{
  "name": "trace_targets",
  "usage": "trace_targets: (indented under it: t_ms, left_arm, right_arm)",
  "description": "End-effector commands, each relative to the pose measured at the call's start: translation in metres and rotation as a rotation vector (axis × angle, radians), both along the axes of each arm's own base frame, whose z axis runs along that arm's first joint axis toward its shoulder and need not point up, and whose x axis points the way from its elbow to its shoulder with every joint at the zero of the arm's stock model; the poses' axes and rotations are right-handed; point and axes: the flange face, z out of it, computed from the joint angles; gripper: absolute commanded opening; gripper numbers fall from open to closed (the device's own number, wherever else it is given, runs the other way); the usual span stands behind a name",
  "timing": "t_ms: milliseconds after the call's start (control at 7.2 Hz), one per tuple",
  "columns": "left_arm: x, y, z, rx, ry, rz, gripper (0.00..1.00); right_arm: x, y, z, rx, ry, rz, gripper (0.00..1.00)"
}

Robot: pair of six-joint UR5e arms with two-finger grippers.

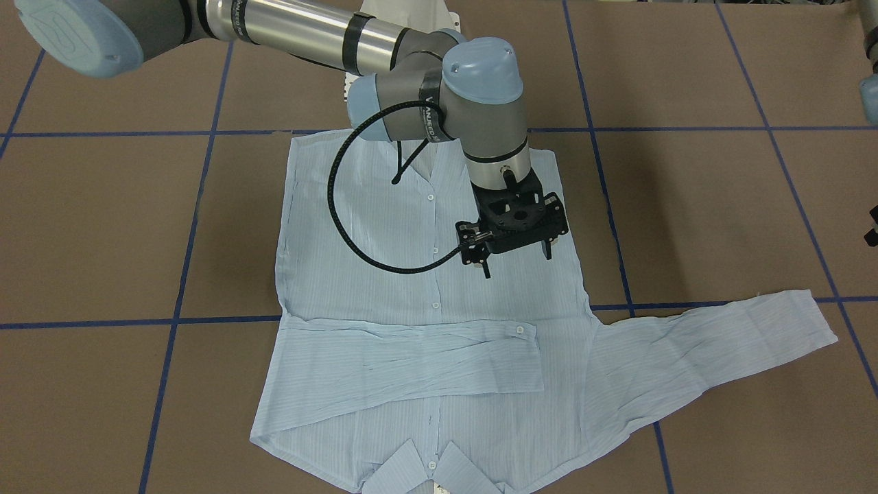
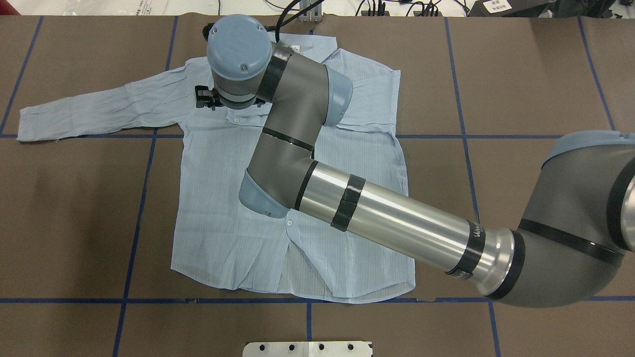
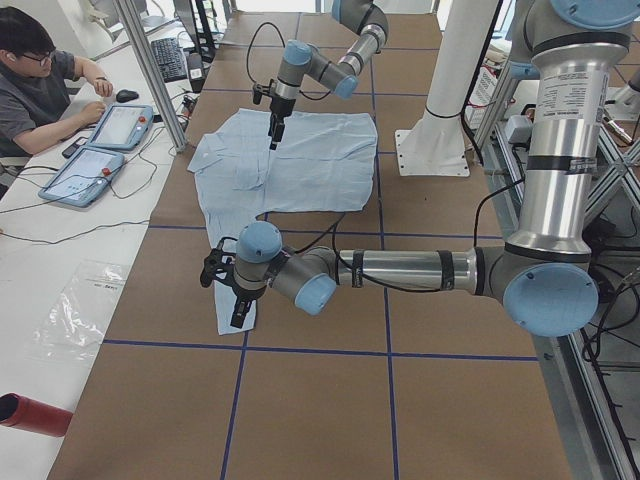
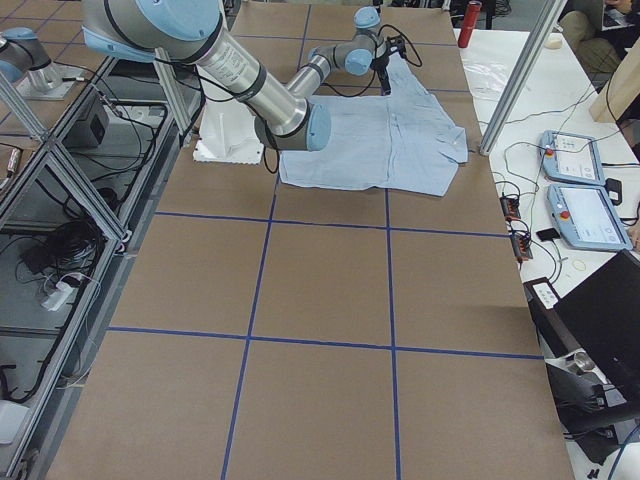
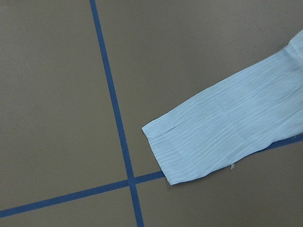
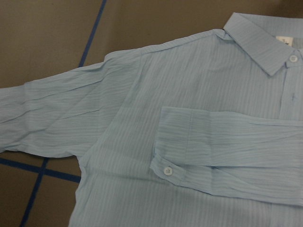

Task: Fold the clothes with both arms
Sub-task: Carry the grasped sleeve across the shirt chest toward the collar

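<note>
The light-blue shirt [image 1: 384, 274] lies flat and face up on the brown table, collar [image 1: 425, 473] towards the operators' side. One sleeve [image 1: 411, 363] is folded across the chest, its cuff [image 6: 189, 142] buttoned. The other sleeve [image 1: 720, 343] stretches out sideways. My right gripper [image 1: 518, 262] hangs over the shirt's body beside the button line, fingers apart and empty; in the overhead view [image 2: 208, 97] the wrist mostly hides it. My left gripper [image 3: 237, 312] hovers over the stretched sleeve's cuff [image 5: 222, 132]; it is open.
Blue tape lines [image 2: 144, 198] cross the table. The white pedestal base [image 3: 430, 150] stands behind the shirt. An operator [image 3: 25, 80] sits at a side table with two tablets [image 3: 100, 140]. A red cylinder [image 3: 30, 415] stands on that table.
</note>
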Motion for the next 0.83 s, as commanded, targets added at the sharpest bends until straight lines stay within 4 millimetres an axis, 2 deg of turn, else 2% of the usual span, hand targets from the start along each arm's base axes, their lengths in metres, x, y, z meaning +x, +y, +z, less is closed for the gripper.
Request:
trace_targets:
  t_ms: [0, 139, 278, 417, 555, 694]
  left_arm:
    - [0.039, 0.003, 0.039, -0.022, 0.015, -0.149, 0.98]
    - [0.068, 0.004, 0.041, -0.042, 0.0, -0.204, 0.98]
    - [0.085, 0.002, 0.041, -0.047, -0.027, -0.244, 0.98]
    - [0.089, 0.002, 0.043, -0.054, -0.031, -0.252, 0.98]
    - [0.094, -0.003, 0.054, -0.049, -0.02, -0.27, 0.98]
    - [0.111, -0.004, 0.068, -0.053, 0.007, -0.302, 0.98]
  right_arm:
    - [0.071, -0.017, 0.017, -0.162, 0.093, -0.009, 1.0]
    - [0.105, -0.013, 0.04, -0.198, 0.102, -0.008, 1.0]
    - [0.154, -0.001, 0.079, -0.205, 0.096, -0.006, 1.0]
    - [0.185, 0.008, 0.115, -0.222, 0.089, -0.019, 1.0]
    - [0.198, 0.006, 0.134, -0.206, 0.109, -0.03, 1.0]
    - [0.199, 0.005, 0.141, -0.205, 0.127, -0.039, 1.0]
